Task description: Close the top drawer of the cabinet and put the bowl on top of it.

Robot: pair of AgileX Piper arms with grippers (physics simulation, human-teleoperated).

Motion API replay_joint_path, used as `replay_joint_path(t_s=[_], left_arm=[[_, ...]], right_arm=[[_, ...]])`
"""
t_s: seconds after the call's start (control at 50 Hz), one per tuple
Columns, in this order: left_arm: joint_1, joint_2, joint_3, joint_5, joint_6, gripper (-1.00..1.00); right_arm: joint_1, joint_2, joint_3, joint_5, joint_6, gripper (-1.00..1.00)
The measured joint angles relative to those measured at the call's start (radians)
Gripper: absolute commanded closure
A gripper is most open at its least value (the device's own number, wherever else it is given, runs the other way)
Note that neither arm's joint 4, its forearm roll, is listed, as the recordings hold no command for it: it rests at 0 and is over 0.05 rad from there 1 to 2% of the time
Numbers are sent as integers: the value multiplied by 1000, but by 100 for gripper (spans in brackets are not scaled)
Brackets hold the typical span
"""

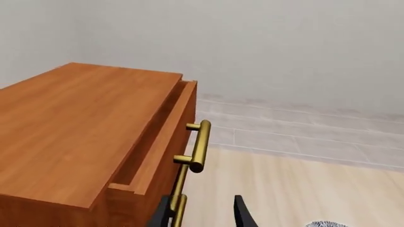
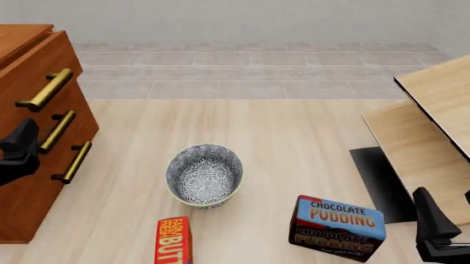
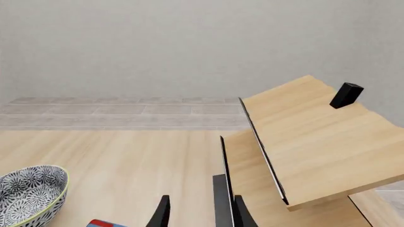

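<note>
Brass-handled top drawer (image 1: 165,137) stands slightly out, just ahead of the spread left hand (image 1: 203,215): closing is under way. Next, push its front flush.

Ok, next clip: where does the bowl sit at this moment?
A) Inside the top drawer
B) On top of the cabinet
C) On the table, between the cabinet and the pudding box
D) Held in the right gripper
C: the bowl rests on the table, right of the cabinet and left of the pudding box, untouched by either gripper.
</note>
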Motion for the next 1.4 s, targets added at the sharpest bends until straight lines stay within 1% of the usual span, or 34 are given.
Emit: replay_joint_path(t_s=[0.2,0.98,1.4], left_arm=[[32,12,3,-19,14,-100],[122,117,-7,-110,-2,-100],[169,163,-23,-135,-10,-100]], right_arm=[[0,0,0,0,0,-100],[0,0,0,0,0,-100],[0,0,0,0,0,-100]])
